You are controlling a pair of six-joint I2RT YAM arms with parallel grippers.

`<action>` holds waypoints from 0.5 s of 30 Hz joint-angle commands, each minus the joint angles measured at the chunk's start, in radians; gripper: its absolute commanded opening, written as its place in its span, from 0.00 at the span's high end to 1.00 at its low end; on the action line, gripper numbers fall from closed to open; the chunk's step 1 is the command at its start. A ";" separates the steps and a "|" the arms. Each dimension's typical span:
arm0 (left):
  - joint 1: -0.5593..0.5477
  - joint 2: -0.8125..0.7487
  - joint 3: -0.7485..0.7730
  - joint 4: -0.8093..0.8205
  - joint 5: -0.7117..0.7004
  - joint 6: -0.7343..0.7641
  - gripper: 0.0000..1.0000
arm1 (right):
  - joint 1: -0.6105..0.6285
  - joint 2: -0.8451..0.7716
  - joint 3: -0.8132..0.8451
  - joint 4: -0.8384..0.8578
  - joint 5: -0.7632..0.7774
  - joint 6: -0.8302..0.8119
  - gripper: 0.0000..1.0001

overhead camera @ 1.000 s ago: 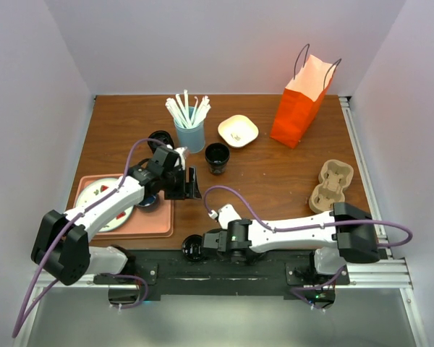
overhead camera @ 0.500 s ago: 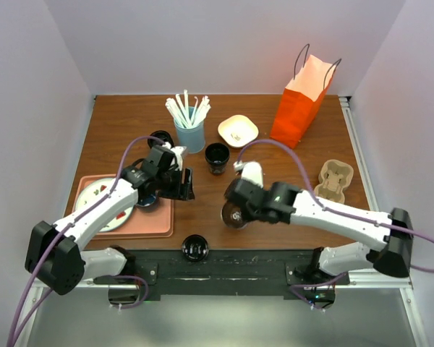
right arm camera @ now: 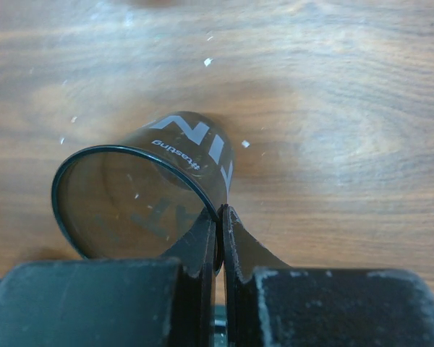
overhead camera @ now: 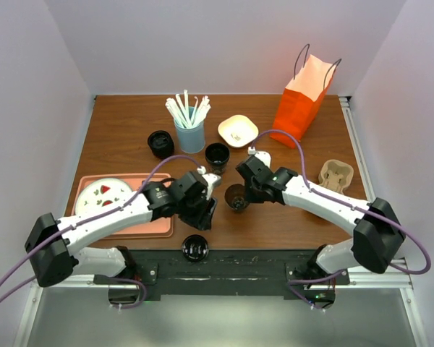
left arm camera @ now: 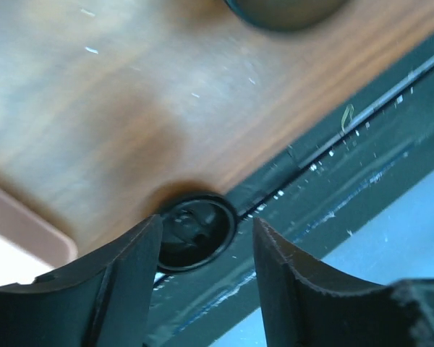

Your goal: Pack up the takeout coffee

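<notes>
The right claw (right arm camera: 218, 217) is pinched almost shut on the rim of the cup (right arm camera: 192, 155), with one finger inside the wall and one outside. The cup is dark, tapered and printed, and it has no lid on. In the overhead view it is near the middle of the desk (overhead camera: 289, 217), just in front of that claw. Its base seems to be off the wood, though the wrist view is too steep to be sure.

The left claw (left arm camera: 206, 225) is spread wide and holds nothing. It is poised over the lid (left arm camera: 194, 233), which lies at the desk's near edge, against the black rail (left arm camera: 362, 166).

Further out, the carrier (overhead camera: 335, 181) sits near the right edge and the orange bag (overhead camera: 300, 105) stands at the far right corner, both well apart from the cup.

The weak point is the grip. A pinch on one thin side of the rim lets the cup swing or buckle, and with the top open, anything inside would spill. I cannot tell whether it holds liquid.

The lid is the second worry. A finger landing off-centre could push it over the edge and out of reach.

The two arms are also close together, so a hurried move by either one could knock the cup from its hold.
</notes>
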 commanded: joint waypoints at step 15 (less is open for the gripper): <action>-0.197 0.204 -0.010 -0.028 -0.094 -0.247 0.48 | -0.058 -0.036 0.054 0.038 -0.012 0.054 0.52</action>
